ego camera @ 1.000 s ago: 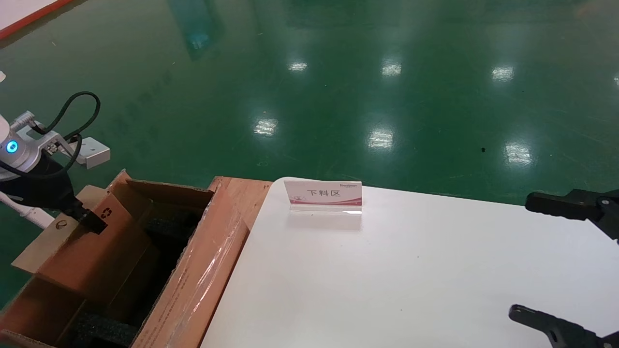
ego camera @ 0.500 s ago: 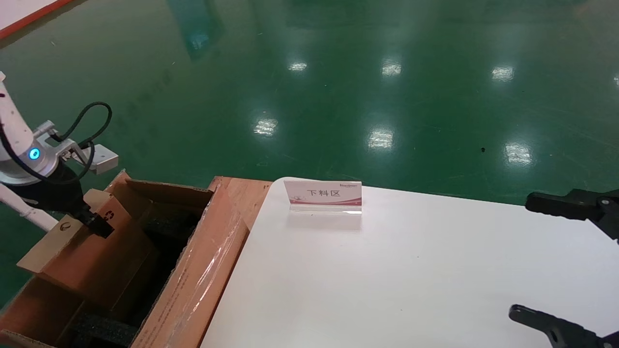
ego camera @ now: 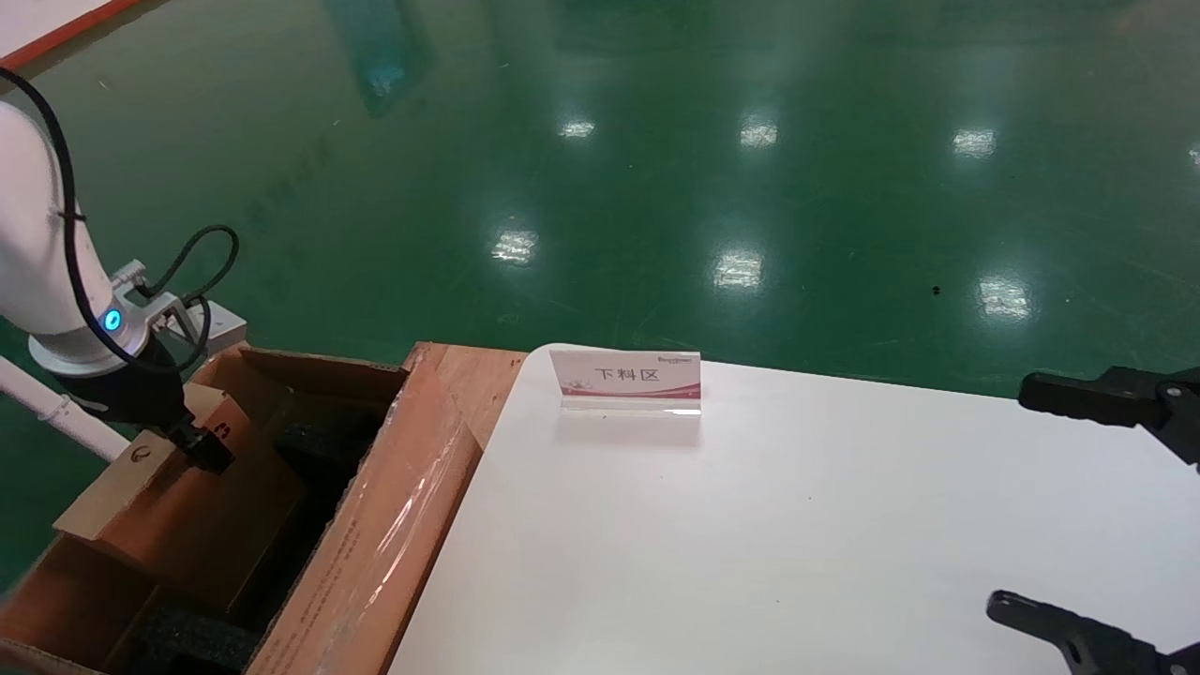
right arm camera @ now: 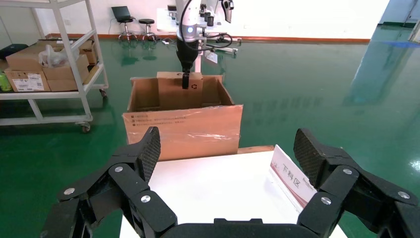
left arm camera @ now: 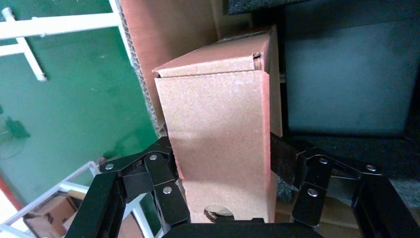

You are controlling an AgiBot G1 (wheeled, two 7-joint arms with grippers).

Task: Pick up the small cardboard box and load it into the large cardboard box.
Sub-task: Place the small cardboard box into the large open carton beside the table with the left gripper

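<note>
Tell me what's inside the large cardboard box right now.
The large cardboard box holds black foam padding, and the small cardboard box gripped by the left gripper is partly in. The bottom beneath it is hidden.

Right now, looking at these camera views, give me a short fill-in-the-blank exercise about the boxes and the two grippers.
1. The left gripper is shut on the ____ cardboard box.
2. That box hangs over the opening of the large cardboard box, whose inside is padded with black ____.
3. The right gripper hovers open above the ____ table.
4. A small ____ stands on the table near its far edge.

Missing words: small; foam; white; sign
</note>
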